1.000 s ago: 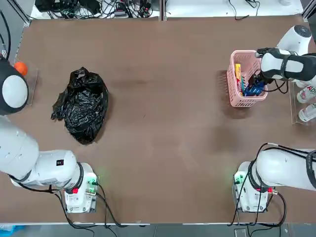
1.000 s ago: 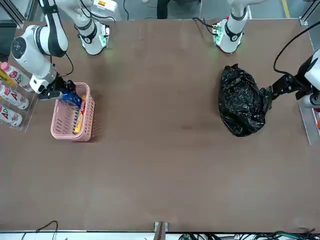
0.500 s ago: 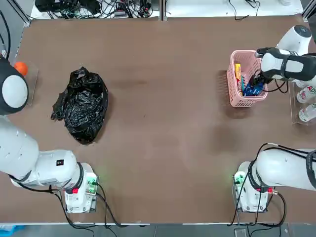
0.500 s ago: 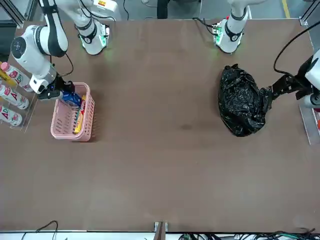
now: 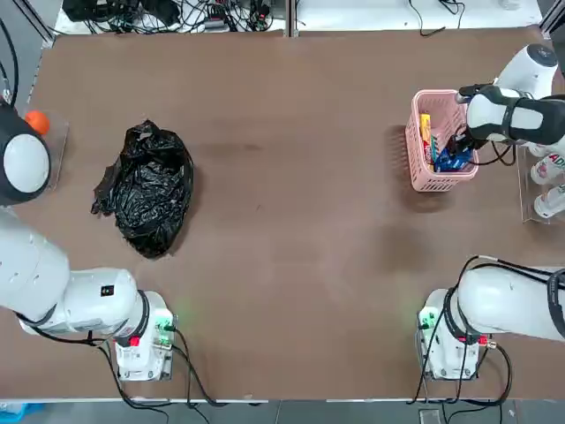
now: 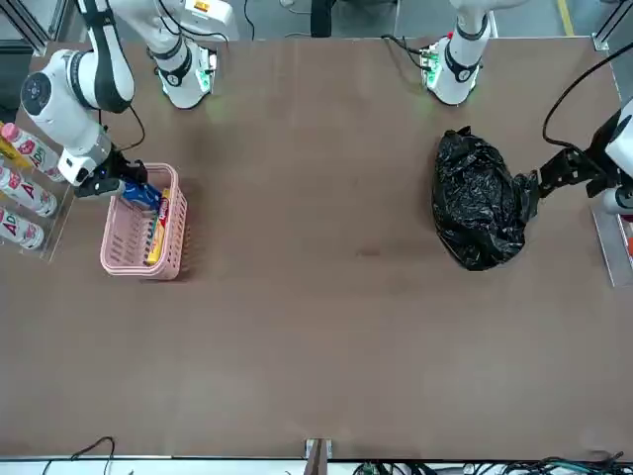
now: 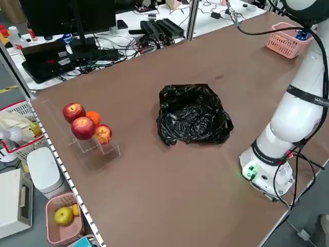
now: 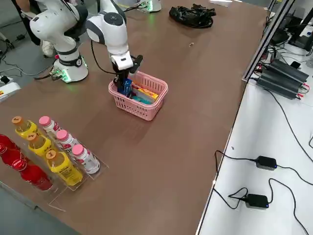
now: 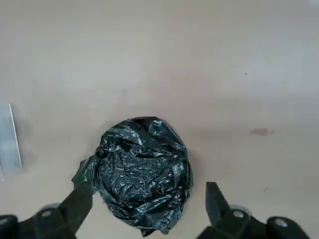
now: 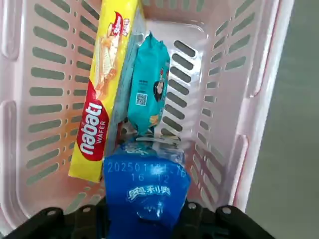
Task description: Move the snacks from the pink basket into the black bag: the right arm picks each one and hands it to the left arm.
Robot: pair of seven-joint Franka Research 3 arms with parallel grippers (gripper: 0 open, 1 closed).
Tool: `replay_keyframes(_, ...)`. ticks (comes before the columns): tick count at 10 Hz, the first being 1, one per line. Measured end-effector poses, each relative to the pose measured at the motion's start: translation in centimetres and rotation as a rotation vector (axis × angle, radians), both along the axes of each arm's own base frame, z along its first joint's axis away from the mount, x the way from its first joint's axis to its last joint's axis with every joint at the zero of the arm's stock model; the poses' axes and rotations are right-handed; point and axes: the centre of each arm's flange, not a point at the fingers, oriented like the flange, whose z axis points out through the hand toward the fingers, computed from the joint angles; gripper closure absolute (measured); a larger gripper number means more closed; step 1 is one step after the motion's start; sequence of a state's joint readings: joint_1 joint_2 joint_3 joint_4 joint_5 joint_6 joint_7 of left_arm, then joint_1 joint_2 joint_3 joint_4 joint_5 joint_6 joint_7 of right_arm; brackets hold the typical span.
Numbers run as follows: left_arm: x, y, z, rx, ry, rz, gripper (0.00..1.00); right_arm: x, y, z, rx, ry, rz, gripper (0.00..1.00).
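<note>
The pink basket (image 5: pixel 415 152) (image 10: pixel 259 59) stands at the table's far right. My right gripper (image 5: pixel 455 146) (image 6: pixel 124 178) reaches down into it and is shut on the blue snack packet (image 10: pixel 147 191) (image 8: pixel 126 87), which stands upright at the basket's end. A yellow wafer packet (image 10: pixel 107 84) (image 5: pixel 425 131) and a smaller teal packet (image 10: pixel 148 84) lie in the basket beside it. The black bag (image 5: pixel 146 190) (image 6: pixel 480 213) lies crumpled at the left. My left gripper (image 9: pixel 148 191) (image 6: pixel 554 176) hangs open high above the table, well clear of the bag.
Bottles (image 5: pixel 552 168) (image 8: pixel 49 156) lie in a clear rack right of the basket, close to the right arm. Apples and an orange (image 7: pixel 85 126) sit on a clear stand at the table's left edge. Cables and power bricks lie beyond the table's far edge.
The right gripper's fingers have drawn together onto the blue packet inside the basket. The left arm and the bag have not moved.
</note>
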State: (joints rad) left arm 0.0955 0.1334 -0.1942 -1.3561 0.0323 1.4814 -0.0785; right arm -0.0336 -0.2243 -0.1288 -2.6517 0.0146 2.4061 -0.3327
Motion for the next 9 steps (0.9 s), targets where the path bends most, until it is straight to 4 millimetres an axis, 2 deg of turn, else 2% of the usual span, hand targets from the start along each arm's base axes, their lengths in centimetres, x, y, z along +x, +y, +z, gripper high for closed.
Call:
replay_keyframes(2,0.0,0.0,0.0,0.0,0.0,0.0,0.0,0.5,-0.8,1.6,0.011,0.032,0.019,0.56)
replay_keyframes(6,0.0,0.0,0.0,0.0,0.0,0.0,0.0,3.2,-1.6,8.7,0.023,0.058,0.052,0.56)
replay_keyframes(9,0.0,0.1,0.0,0.0,0.0,0.001,0.0,5.0,-1.8,14.9,0.023,0.053,0.066,0.56)
